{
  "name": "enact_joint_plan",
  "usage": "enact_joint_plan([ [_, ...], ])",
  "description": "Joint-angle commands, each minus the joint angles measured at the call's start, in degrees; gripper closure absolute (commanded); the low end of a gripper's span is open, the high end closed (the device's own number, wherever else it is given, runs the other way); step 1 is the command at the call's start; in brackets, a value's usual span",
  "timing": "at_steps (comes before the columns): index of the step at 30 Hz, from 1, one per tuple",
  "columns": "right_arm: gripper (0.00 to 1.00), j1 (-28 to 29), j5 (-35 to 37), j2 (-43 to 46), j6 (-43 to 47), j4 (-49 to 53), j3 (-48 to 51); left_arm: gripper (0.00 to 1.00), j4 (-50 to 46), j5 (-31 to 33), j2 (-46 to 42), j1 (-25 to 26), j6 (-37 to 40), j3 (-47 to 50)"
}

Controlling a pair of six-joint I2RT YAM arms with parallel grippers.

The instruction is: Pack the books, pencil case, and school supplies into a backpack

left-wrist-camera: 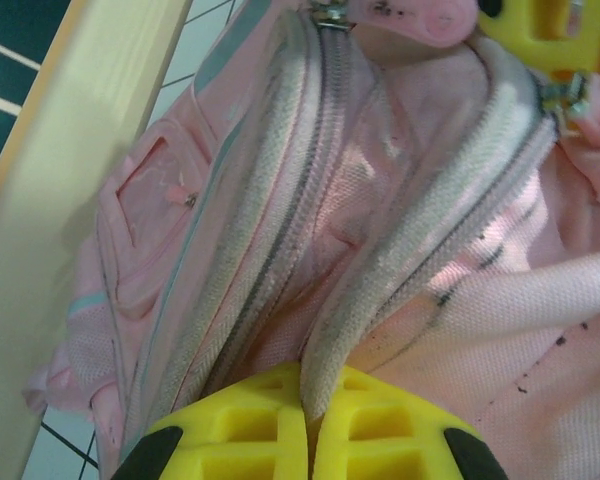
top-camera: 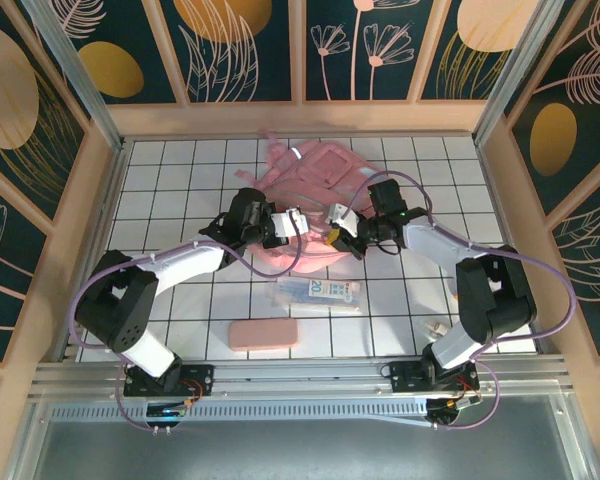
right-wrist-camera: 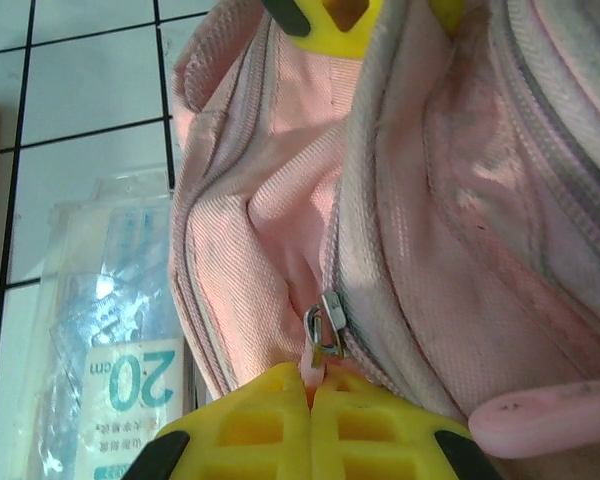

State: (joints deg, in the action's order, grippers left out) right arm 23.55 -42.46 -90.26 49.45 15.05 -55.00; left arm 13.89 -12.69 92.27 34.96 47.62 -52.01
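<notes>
The pink backpack (top-camera: 315, 175) lies at the middle of the tiled table, its main zip partly undone. My left gripper (top-camera: 302, 222) (left-wrist-camera: 315, 420) is shut on the grey zipper edge (left-wrist-camera: 380, 270) of the opening. My right gripper (top-camera: 337, 236) (right-wrist-camera: 310, 400) is shut on the pink pull tab under the metal zipper slider (right-wrist-camera: 327, 320). The two grippers face each other across the opening. The clear packet (top-camera: 320, 292) (right-wrist-camera: 110, 340) printed "20" lies just in front of the backpack. The salmon-pink pencil case (top-camera: 265, 334) lies nearer the front edge. The books are out of view.
A small pale item (top-camera: 435, 327) lies by the right arm's base. Wooden walls (top-camera: 95, 190) enclose the table on three sides. Bare white tiles (top-camera: 170, 200) show left and right of the backpack.
</notes>
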Motion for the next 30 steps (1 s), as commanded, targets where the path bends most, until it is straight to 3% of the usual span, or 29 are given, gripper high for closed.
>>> enact_joint_plan([
  [1, 1.00, 6.4, -9.1, -1.6, -5.0, -5.3, -1.9, 1.00, 7.3, -0.7, 1.7, 2.4, -4.5, -3.0],
  [6, 1.00, 8.7, -10.2, -3.1, -11.3, -9.8, -1.5, 1.00, 9.5, -7.1, 1.0, 3.1, -2.8, -0.5],
  [11, 1.00, 8.1, -2.2, 0.0, -6.4, -3.2, -0.4, 1.00, 5.0, -4.9, -0.2, 3.1, 1.4, 0.2],
  [15, 0.87, 6.5, 0.9, 4.2, -7.6, -6.2, 3.5, 1.00, 1.7, -4.7, 0.1, 2.9, 2.9, -0.5],
  [16, 0.87, 6.2, 1.0, 5.1, -9.6, -8.3, 4.5, 1.00, 1.3, -5.2, 0.3, 2.9, 2.6, -0.8],
  [18, 1.00, 5.8, 1.3, 5.5, -13.1, -10.7, 6.0, 1.00, 0.9, -6.1, 0.5, 2.9, 2.5, -1.2],
  [22, 1.00, 4.8, 5.3, 6.3, -19.5, -11.8, 8.4, 1.00, -1.8, -6.1, 0.1, 2.8, 3.0, -1.1],
  [26, 1.00, 2.2, 1.9, 9.9, -30.3, -16.3, 12.3, 1.00, -9.6, -7.2, -0.7, 2.8, 5.2, -1.9],
  [30, 1.00, -0.2, -2.7, 13.1, -34.8, -13.2, 11.7, 1.00, -15.3, -7.8, -1.2, 2.8, 5.0, -2.8],
])
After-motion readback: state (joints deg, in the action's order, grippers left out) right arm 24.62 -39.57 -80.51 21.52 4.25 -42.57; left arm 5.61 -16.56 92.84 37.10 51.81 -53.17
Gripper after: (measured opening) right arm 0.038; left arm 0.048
